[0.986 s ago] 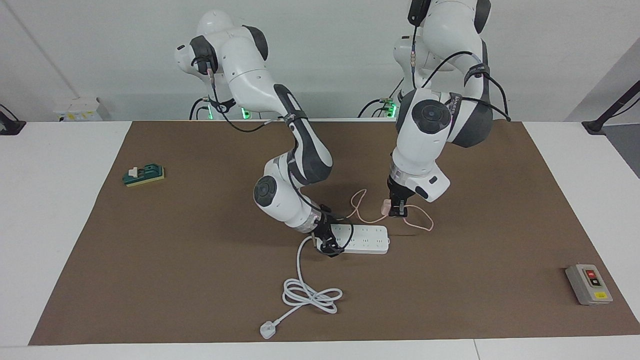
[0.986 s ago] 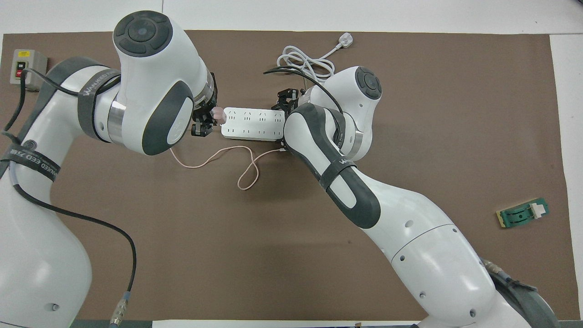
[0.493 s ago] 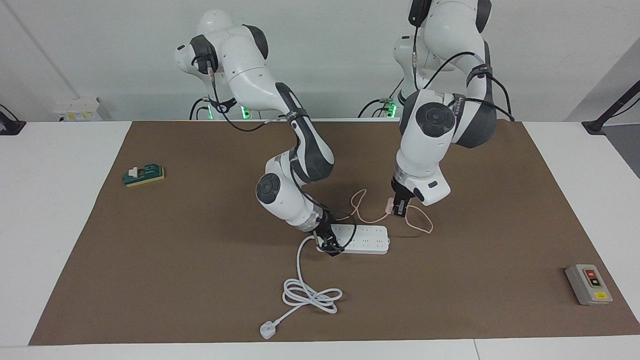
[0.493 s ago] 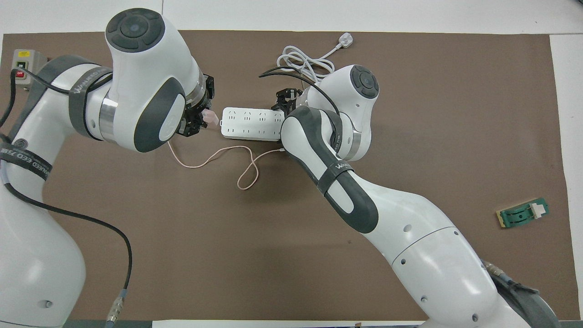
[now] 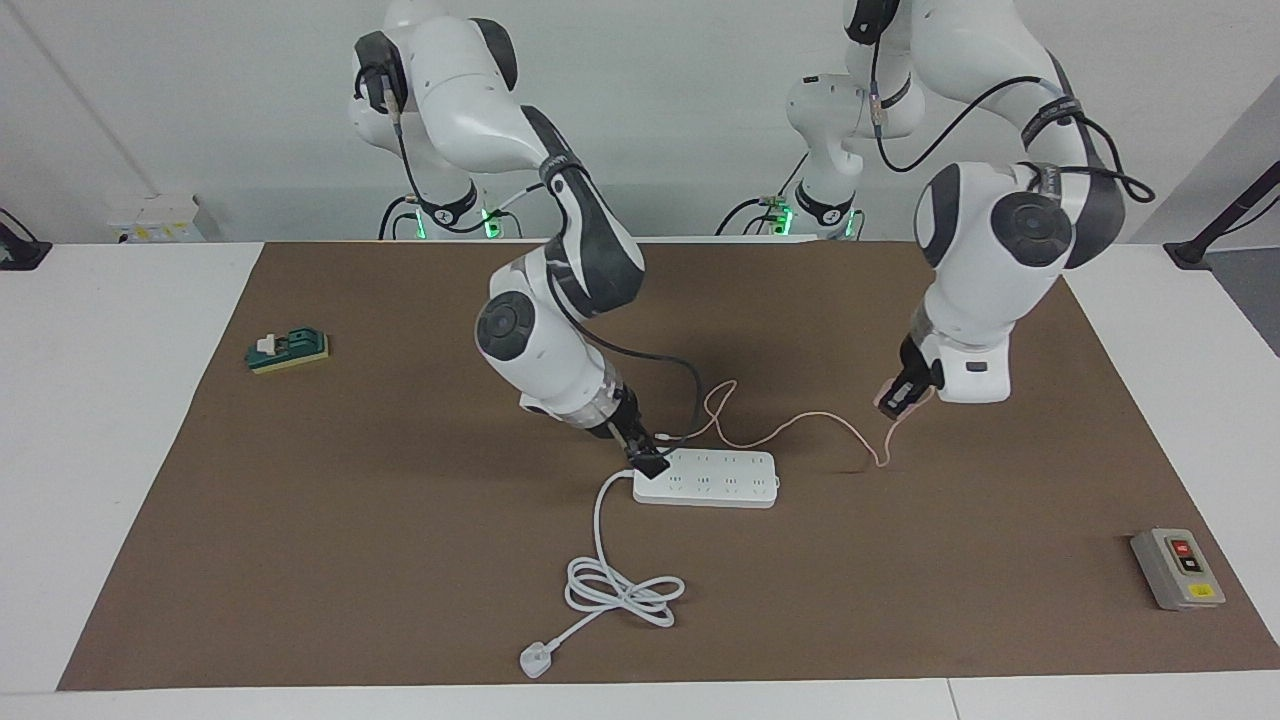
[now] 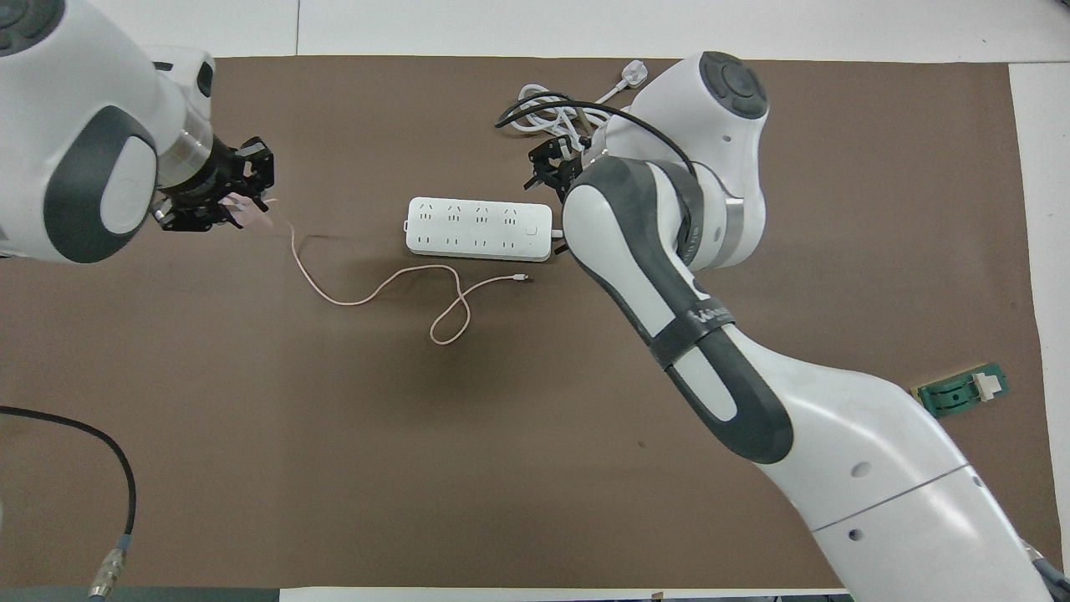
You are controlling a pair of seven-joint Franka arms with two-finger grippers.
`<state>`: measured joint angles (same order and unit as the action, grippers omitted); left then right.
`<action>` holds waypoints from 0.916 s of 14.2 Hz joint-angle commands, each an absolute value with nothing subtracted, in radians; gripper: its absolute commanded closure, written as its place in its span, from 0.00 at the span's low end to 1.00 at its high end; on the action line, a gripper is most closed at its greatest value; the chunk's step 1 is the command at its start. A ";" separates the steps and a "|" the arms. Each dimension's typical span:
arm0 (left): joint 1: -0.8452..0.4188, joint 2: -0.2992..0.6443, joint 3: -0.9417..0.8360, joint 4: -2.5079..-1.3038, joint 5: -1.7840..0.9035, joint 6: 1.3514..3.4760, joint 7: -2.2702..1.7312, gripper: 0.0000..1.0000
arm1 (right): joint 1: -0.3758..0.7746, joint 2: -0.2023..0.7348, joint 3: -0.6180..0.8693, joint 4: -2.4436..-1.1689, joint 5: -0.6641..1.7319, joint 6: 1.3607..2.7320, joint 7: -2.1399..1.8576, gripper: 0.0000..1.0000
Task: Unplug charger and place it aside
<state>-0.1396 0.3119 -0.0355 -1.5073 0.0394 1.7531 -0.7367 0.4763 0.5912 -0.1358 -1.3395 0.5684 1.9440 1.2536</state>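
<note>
Left gripper (image 5: 893, 396) squeezed shut on the pink charger (image 5: 888, 397), mostly hidden by fingers, right gripper (image 5: 648, 458) over the power strip (image 5: 708, 478), wide open.

So we've got the charger (image 5: 890, 397) out of the power strip (image 5: 706, 478) now, a tiny pale-pink cube lifted off the brown mat (image 5: 400, 560), toward the left arm's end of the table. Its thin pink cable (image 6: 368, 293) hangs down, then loops along the mat, ending just beside the strip, nearer the robots
</note>
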 commanded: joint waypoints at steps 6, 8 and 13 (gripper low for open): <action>0.150 0.279 -0.048 -1.610 -0.119 1.873 0.016 1.00 | 0.430 0.414 -0.126 -1.419 0.244 1.850 0.967 0.00; 0.219 0.279 -0.048 -1.653 -0.228 1.910 0.163 1.00 | 0.422 0.378 -0.126 -1.419 0.161 1.841 0.921 0.00; 0.316 0.333 -0.048 -1.695 -0.452 1.910 0.496 1.00 | 0.338 0.273 -0.126 -1.417 0.138 1.760 0.752 0.00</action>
<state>0.2977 0.3125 -0.0358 -1.6758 -0.3782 1.8921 0.3934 0.3636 0.3432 -0.1374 -1.3780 0.1586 1.7825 0.8027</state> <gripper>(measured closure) 0.678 0.000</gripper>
